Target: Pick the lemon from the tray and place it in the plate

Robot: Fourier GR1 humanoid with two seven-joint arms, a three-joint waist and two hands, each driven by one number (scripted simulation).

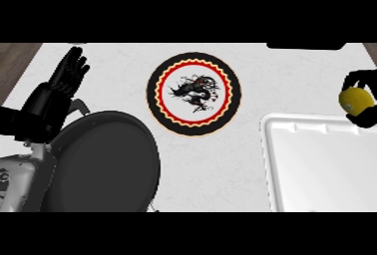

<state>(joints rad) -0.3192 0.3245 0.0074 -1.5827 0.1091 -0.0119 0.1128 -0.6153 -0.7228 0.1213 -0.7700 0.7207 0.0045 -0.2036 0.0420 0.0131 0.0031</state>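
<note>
Right hand [366, 118] fingers [361, 78] curled round lemon [355, 99], hand cut by right edge | lemon at tray [309, 164] far rim, apart from plate [194, 93], lift unclear | tray cut off right | left hand [65, 74] open, upright, far left | dark round bulk [103, 164], unidentified, hides bench [221, 159] lower left

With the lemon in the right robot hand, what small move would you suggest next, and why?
Probably carry the lemon left toward the plate: the right robot hand is curled round it by the far corner of the tray, and the plate lies leftward.
</note>
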